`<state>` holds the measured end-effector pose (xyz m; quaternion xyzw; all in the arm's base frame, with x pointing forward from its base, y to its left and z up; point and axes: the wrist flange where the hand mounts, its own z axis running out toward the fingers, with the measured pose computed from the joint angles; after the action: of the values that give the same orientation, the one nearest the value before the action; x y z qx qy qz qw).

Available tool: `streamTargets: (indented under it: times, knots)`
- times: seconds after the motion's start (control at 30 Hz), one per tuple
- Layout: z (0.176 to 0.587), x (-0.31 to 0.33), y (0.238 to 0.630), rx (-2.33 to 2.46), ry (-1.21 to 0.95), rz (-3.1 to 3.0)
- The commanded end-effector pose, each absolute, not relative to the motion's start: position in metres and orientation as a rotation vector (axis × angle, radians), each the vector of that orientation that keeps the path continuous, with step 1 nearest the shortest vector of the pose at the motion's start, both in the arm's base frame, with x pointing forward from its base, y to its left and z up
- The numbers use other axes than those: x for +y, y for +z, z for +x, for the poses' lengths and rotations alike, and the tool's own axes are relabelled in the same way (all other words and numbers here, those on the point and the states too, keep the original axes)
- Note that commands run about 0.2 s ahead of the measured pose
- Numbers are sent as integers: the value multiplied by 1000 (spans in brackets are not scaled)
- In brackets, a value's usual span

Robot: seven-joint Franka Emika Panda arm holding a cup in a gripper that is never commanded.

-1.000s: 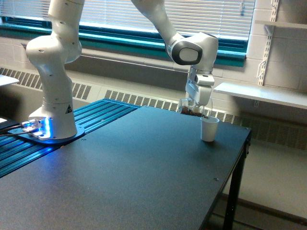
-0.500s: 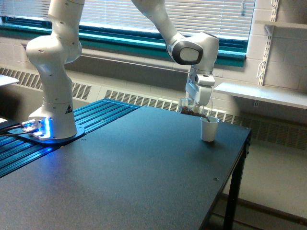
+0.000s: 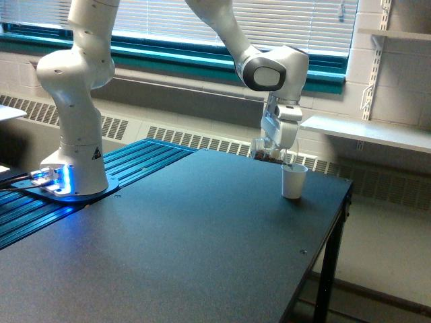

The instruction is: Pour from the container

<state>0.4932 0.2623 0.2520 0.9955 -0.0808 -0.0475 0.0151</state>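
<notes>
Here's the claw (image 3: pixel 274 149), hanging at the far right end of the dark worktop (image 3: pixel 202 242), clamped on the container (image 3: pixel 268 155), a small clear cup lying tipped well over on its side. Brown contents show along its lower wall. Its mouth points to the exterior view's right, sitting just above the rim of the white cup (image 3: pixel 293 181) that stands upright near the worktop's far right corner. Whether anything is falling across the gap is too small to tell.

How will it handle? I'd call it light, with thin, smooth walls: likely slippery and, if plastic, ready to flex under a hard squeeze. A grip across the middle of the body looks right, firm enough to stop it twisting as it tips, gentle enough not to buckle it. The brown stuff looks loose, so it may slide all at once; a slow tilt seems wise. The white cup looks light too, and a nudge from the rim could topple it.
</notes>
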Motion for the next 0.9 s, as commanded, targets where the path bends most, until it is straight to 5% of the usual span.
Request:
streamTargets:
  times: [0.03,0.9]
  knots:
    - [497,262,255,-242,-156,3103]
    - [497,262,254,-219,-219,3083]
